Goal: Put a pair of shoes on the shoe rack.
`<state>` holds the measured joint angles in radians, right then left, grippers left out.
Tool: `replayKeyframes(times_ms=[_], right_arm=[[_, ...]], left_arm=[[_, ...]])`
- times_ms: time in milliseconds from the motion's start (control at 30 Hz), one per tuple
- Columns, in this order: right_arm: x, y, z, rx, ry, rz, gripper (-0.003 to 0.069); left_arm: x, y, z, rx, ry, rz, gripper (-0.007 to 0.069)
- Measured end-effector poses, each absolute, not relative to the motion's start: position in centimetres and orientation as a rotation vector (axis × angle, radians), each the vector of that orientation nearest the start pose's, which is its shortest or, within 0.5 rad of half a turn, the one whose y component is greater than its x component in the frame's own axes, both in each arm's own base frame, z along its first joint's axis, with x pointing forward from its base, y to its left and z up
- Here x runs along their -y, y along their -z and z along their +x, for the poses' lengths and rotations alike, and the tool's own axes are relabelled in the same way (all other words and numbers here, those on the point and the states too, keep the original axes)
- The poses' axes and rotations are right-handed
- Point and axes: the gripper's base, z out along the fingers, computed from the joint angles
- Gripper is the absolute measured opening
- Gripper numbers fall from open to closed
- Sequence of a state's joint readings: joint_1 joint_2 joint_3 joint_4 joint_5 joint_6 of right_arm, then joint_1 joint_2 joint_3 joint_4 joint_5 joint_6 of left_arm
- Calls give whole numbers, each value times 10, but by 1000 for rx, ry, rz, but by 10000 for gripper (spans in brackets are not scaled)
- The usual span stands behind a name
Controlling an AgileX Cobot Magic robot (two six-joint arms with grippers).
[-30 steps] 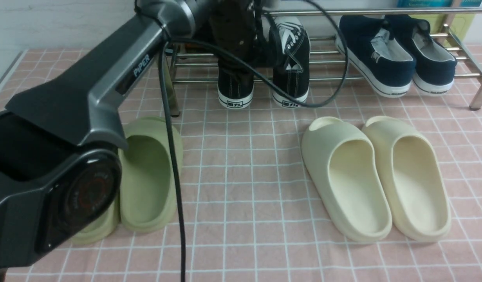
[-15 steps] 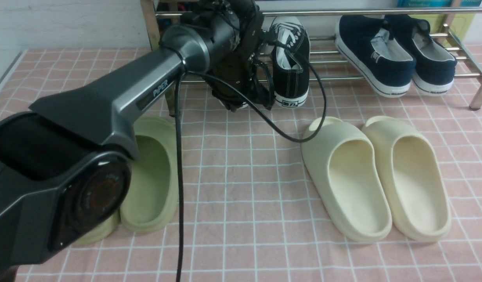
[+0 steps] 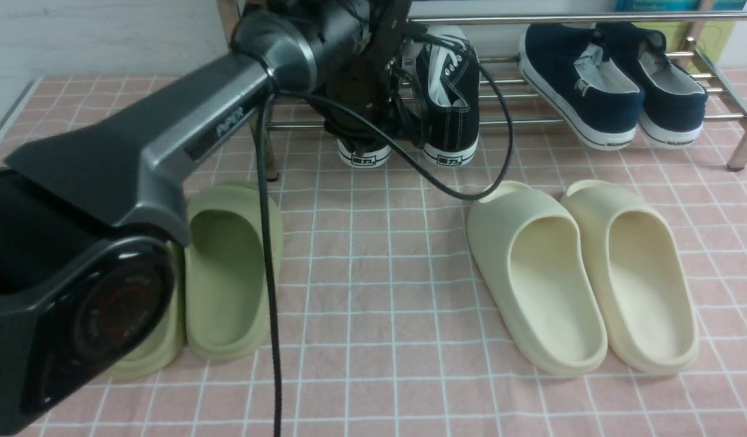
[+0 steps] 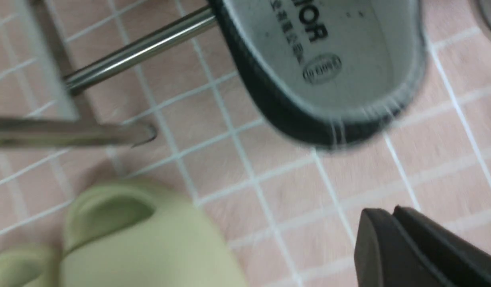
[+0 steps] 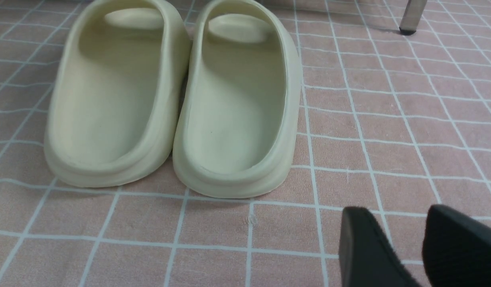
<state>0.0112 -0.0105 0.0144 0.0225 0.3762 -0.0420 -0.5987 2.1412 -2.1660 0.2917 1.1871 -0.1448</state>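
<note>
Both black lace-up shoes rest on the chrome shoe rack point(image 3: 531, 121), heels toward me. The right one point(image 3: 449, 91) shows fully. Only the heel of the left one point(image 3: 364, 159) shows below my left arm's wrist point(image 3: 355, 73), which hangs in front of it. In the left wrist view that shoe's open heel point(image 4: 325, 48) lies beside a rack bar point(image 4: 141, 48), and my left gripper point(image 4: 383, 217) is shut, empty and clear of the shoe. My right gripper point(image 5: 397, 213) is open and empty over the pink checked cloth, near the cream slides.
Navy slip-ons point(image 3: 610, 79) sit on the rack's right part. Green slides point(image 3: 227, 273) lie on the cloth at the left beneath my left arm, and cream slides point(image 3: 585, 273) at the right. A black cable point(image 3: 267, 273) hangs from the left arm. A rack leg point(image 3: 746, 145) stands far right.
My left arm's wrist dropped in front of the left shoe's heel, then lifted again, so the heel shows once more. Both shoes have stayed on the rack.
</note>
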Motion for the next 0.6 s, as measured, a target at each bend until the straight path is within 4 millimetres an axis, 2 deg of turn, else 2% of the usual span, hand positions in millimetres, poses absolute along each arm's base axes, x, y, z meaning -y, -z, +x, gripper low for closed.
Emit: replayKeyframes(times_ms=[167, 200, 233, 300, 367, 467, 500, 533, 600], right_arm=[[-1, -175, 52, -1863, -1, -36, 239], [-1, -175, 52, -1863, -1, -36, 239], [-1, -175, 52, -1863, -1, -36, 239], [-1, -175, 52, -1863, -1, -36, 239], [-1, -175, 52, -1863, -1, -36, 239], [-1, -175, 52, -1863, -1, -36, 239], [-1, -175, 52, -1863, -1, -36, 239], [-1, -175, 52, -1863, -1, -36, 239], [-1, -175, 52, -1863, -1, -36, 239]], left_arm=[[222, -410, 355, -2329, -62, 645, 57], [222, -410, 355, -2329, -63, 648, 57], [204, -451, 329, -2241, -19, 608, 58], [187, -481, 306, -2174, 16, 576, 59], [165, -509, 273, -2111, 53, 549, 62], [131, -526, 224, -2070, 75, 530, 65], [128, -526, 221, -2070, 75, 529, 66], [112, -519, 198, -2072, 76, 530, 66], [97, -498, 177, -2046, 75, 538, 68]])
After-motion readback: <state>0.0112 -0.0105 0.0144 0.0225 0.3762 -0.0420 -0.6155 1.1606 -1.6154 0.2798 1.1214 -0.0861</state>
